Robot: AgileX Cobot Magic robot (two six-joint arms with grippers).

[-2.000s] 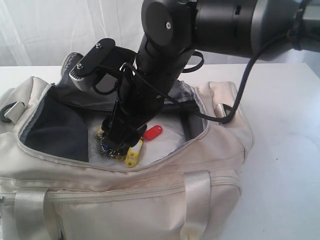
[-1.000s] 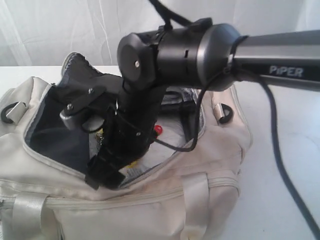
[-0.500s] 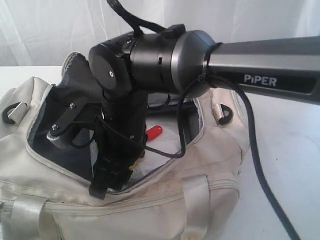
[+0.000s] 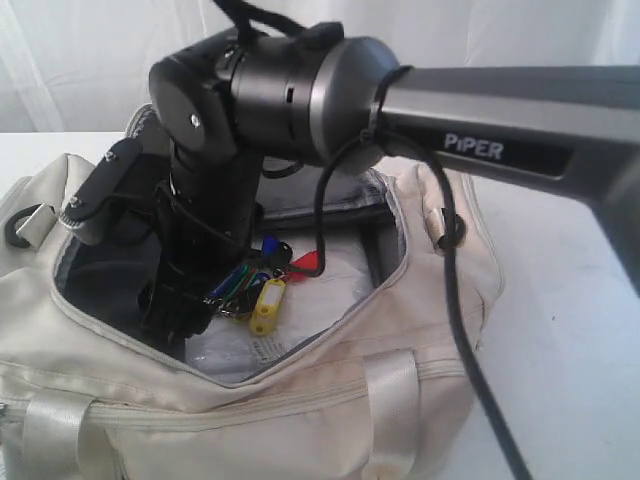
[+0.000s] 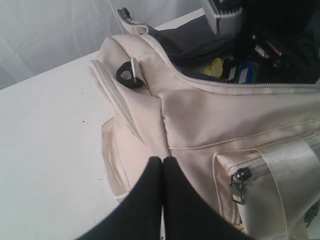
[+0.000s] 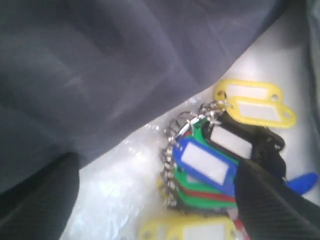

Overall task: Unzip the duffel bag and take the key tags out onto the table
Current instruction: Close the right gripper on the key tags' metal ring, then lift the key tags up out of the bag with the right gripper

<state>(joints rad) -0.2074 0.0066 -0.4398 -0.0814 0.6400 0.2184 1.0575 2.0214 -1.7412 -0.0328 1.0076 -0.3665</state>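
Reopened right gripper [image 6: 155, 167] wide over multicoloured plastic key tags [image 6: 205, 167] inside cream fabric duffel bag [image 4: 300, 400]. Needs another grasp. Kept left gripper [image 5: 162, 162] clenched, empty.

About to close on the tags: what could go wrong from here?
The key tags lie on a clear plastic-wrapped packet, so the open right pincer may pinch the wrap too. The dark lining drapes beside one finger and could catch. The bunch may snag the rim of the duffel bag on lifting.

The duffel bag [image 4: 300, 400] is plain cream-beige, with dark grey lining [image 4: 100, 280] and black D-rings [image 5: 128, 76]. Inside the bag, the key tags [image 4: 250, 292] are yellow, green, blue, red and perhaps black. Around the bag, the worktop [image 4: 570, 300] is white and faintly speckled.
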